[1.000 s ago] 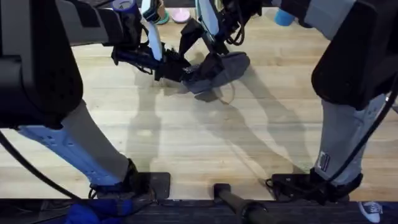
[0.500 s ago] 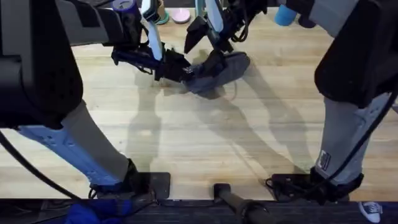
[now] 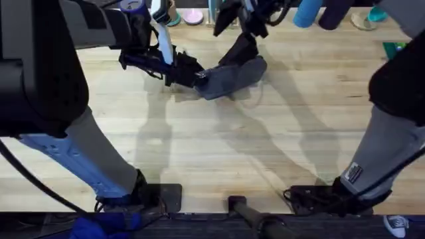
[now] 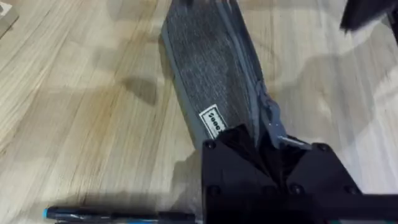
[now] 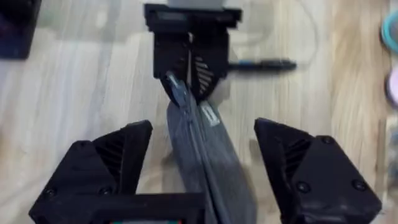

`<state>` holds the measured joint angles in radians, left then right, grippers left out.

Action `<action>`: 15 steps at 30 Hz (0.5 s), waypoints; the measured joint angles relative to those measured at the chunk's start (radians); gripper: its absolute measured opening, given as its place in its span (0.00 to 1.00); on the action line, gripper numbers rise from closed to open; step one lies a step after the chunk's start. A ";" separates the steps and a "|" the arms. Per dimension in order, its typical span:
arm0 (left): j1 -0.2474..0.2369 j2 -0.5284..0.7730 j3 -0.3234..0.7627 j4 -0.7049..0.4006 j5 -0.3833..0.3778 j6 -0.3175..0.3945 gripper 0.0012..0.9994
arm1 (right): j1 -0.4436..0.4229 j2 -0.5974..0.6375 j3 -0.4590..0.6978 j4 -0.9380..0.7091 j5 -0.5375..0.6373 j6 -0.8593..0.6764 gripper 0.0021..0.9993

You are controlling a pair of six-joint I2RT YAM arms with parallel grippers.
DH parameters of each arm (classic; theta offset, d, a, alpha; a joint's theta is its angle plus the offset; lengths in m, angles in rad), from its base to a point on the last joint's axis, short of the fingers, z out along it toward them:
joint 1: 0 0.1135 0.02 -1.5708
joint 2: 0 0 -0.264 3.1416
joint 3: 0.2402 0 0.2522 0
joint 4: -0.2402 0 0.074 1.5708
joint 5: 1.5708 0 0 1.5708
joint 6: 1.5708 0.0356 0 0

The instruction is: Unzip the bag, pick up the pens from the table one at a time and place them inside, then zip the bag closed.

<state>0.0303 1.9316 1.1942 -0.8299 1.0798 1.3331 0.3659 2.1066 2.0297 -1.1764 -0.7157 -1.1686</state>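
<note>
The grey-blue bag [image 3: 232,74] lies on the wooden table [image 3: 219,146] at the far middle, its zipper line running along the top. My left gripper [image 3: 194,74] is shut on the bag's left end; the left wrist view shows this gripper [image 4: 261,148] pinching the fabric beside the bag's [image 4: 208,74] white label. My right gripper [image 3: 238,52] hangs open just above the bag's far part, and in its own view the right gripper [image 5: 204,134] straddles the bag [image 5: 208,162] without touching it. A thin black pen [image 4: 118,214] lies on the wood beside the left gripper [image 5: 191,56], the pen [image 5: 261,63] pointing sideways.
At the table's far edge stand a blue cylinder [image 3: 307,14], a dark object [image 3: 335,13] and a pink item [image 3: 192,16]. A green thing [image 3: 393,48] sits at the right edge. Bare wood [image 3: 219,166] spreads between the bag and the arm bases.
My right gripper has lifted off the bag and drawn back toward the far edge. The bag has settled a little flatter. The left gripper has kept its hold.
</note>
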 joint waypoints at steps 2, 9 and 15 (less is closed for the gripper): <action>0.000 0.000 0.000 0.000 0.000 0.000 0.04 | -0.015 -0.007 0.001 -0.007 0.024 0.063 1.00; 0.000 0.000 0.000 0.008 0.000 0.000 0.04 | -0.057 -0.014 0.001 -0.012 0.102 0.179 1.00; 0.000 0.000 0.000 0.008 0.000 0.000 0.04 | -0.062 -0.070 0.001 -0.026 0.176 0.207 1.00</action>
<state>0.0303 1.9316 1.1942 -0.8215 1.0798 1.3331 0.3035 2.0367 2.0304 -1.2025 -0.5397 -0.9614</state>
